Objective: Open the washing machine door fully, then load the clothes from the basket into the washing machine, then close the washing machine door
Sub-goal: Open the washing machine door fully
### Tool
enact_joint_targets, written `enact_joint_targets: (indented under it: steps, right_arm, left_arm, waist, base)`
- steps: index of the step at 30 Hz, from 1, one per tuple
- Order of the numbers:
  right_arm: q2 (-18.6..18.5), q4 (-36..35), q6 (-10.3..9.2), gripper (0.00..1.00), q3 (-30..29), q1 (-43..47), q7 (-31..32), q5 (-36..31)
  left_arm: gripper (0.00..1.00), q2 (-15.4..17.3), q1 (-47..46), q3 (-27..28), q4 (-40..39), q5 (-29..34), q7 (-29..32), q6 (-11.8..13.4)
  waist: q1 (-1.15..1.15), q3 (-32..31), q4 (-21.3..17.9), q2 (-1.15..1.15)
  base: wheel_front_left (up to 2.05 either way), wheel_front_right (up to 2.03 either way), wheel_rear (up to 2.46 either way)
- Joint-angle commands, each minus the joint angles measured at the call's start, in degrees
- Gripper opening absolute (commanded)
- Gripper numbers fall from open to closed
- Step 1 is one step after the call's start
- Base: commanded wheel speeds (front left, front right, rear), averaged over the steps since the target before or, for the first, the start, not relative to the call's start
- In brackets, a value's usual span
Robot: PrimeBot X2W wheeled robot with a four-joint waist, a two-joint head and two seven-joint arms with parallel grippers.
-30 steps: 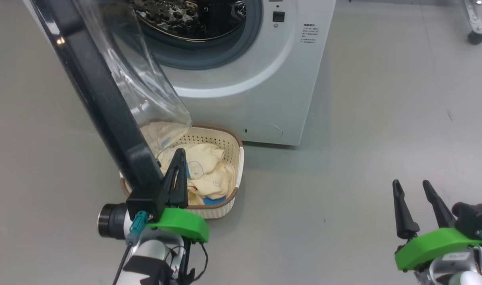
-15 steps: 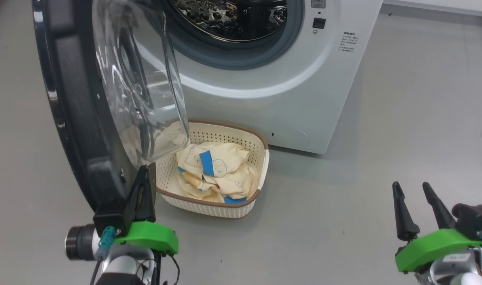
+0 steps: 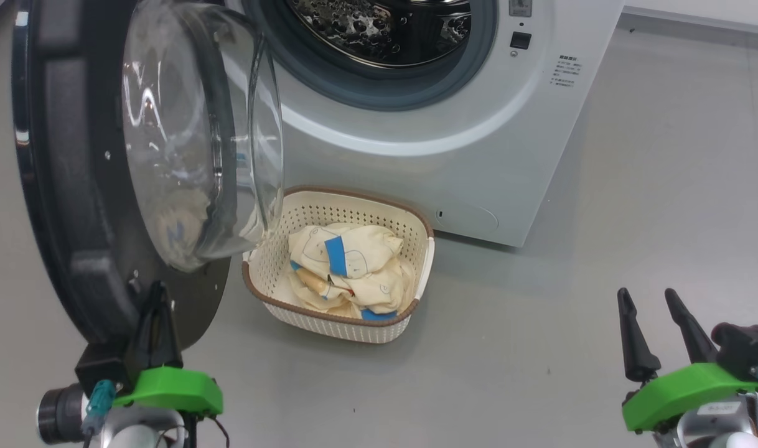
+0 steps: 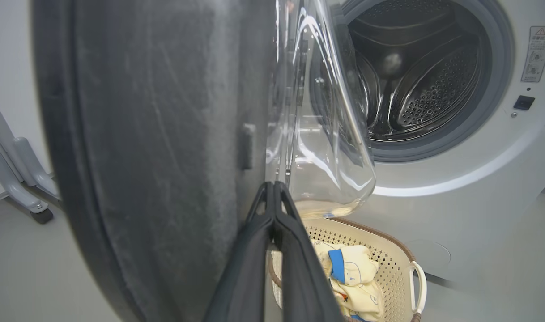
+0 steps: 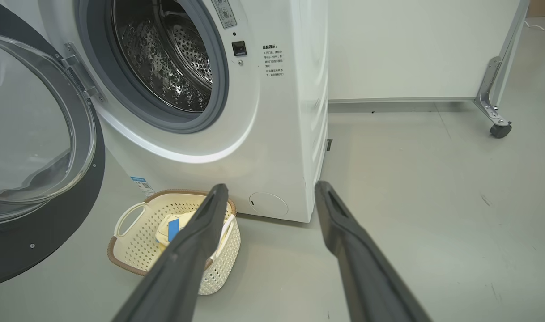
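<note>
The washing machine (image 3: 416, 168) stands with its steel drum (image 3: 385, 31) exposed. Its black door (image 3: 74, 236) hangs swung out to the left, the glass bowl (image 3: 186, 143) facing the opening. My left gripper (image 3: 157, 292) is shut, tips against the door's inner black face near its lower edge, nothing between the fingers; the left wrist view shows the closed tips (image 4: 274, 185) beside the glass. The basket (image 3: 329, 326) sits on the floor before the machine, holding the cream and blue clothes (image 3: 348, 261). My right gripper (image 3: 648, 298) hovers open at the lower right, well away from the basket (image 5: 134, 250).
Grey floor spreads to the right of the machine. A white panel on a metal leg with a caster (image 5: 498, 129) stands beyond the machine's right side. Another grey frame foot with a wheel (image 4: 31, 210) sits behind the door on the left.
The door has swung further out to the left, and my shut left gripper has gone left with it. The head camera has shifted. The right gripper has moved a little with it.
</note>
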Motion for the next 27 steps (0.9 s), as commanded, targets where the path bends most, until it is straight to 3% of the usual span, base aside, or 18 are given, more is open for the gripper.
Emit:
enact_joint_targets:
  steps: [1,27]
  right_arm:
    - [-0.61,-2.30,0.01,1.00,1.10,-1.12,0.22,0.04]
    - [-0.61,-3.72,0.01,1.00,1.33,-2.71,0.73,0.01]
  left_arm:
    - [0.00,2.27,-1.07,3.39,-2.04,-0.36,-0.23,7.44]
    - [0.00,15.56,-3.10,15.74,2.77,-4.62,3.83,10.38]
  waist:
    - [0.00,0.00,-0.03,0.00]
    - [0.00,3.33,-4.58,0.00]
  base:
    - [0.00,0.00,0.00]
    - [0.00,0.00,0.00]
